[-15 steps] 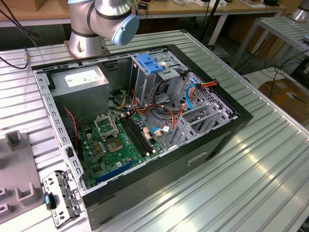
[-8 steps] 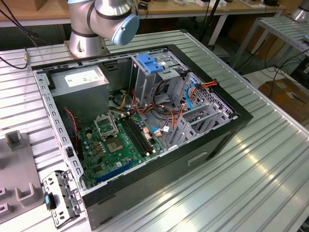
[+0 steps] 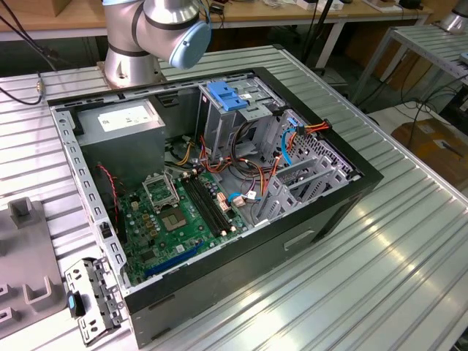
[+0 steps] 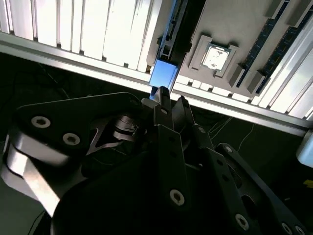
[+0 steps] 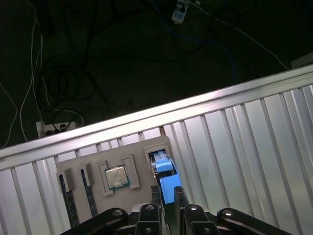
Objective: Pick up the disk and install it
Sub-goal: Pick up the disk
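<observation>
In both wrist views the disk [image 5: 165, 166] [image 4: 163, 74] stands on edge in a slot of a grey tray [image 5: 78, 169] [image 4: 230, 24]. The tray lies on the ribbed metal desk [image 5: 244, 147] [image 4: 98, 29] near the desk's edge. The disk's blue plastic end shows. Its dark body also shows, standing up out of the slot.

The gripper [image 5: 167, 192] [image 4: 171, 98] is right at that blue end, in line with it. It does not clamp the blue part but just sits by it.

On the same tray, beside the disk, are a processor [image 5: 116, 176] [image 4: 213, 56] and two memory sticks [image 5: 62, 188] [image 4: 266, 29], which are partly cut off.

In the exterior view an open computer case [image 3: 219, 183] lies on the desk [image 3: 380, 248]. The arm [image 3: 157, 29] is cut off at the top edge, and the tray [image 3: 22, 256] at the exterior view's left.
</observation>
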{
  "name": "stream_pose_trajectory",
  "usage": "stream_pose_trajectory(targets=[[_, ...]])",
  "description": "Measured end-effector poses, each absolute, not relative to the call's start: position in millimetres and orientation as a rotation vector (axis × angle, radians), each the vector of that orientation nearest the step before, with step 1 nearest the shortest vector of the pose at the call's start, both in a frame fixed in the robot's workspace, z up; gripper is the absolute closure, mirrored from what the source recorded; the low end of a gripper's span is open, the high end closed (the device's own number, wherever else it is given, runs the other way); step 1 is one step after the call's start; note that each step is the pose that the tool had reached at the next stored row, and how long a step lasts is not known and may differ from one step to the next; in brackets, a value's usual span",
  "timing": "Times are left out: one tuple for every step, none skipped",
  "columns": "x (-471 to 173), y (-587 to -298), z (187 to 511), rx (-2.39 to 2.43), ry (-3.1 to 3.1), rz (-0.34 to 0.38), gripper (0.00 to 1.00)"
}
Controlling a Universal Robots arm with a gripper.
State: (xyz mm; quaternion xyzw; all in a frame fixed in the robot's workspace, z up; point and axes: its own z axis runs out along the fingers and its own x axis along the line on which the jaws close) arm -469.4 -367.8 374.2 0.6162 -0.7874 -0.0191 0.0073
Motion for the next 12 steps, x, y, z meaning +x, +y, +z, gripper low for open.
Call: stream_pose_trajectory(targets=[[-469.4,-367.8,373.5,1.950,-2.443,-0.059,0.75],[-469.4,-367.8,372.9,1.969,-2.428,-0.058,0.75],[-469.2,-367.8,372.2,1.983,-2.420,-0.052,0.73],[-469.1,-367.8,371.8,1.988,-2.421,-0.046,0.73],[-468.7,-367.8,371.0,1.995,-2.425,-0.033,0.67],[-468.5,-367.8,370.5,1.999,-2.429,-0.023,0.67],[-468.4,-367.8,370.2,2.002,-2.431,-0.015,0.67],[-468.1,-367.7,367.5,2.013,-2.423,-0.006,0.60],[-468.0,-367.7,364.9,2.029,-2.409,-0.006,0.60],[-468.0,-367.7,363.4,2.050,-2.392,-0.006,0.53],[-467.9,-367.6,361.5,2.073,-2.371,-0.006,0.53],[-467.9,-367.4,359.8,2.083,-2.363,-0.006,0.53]])
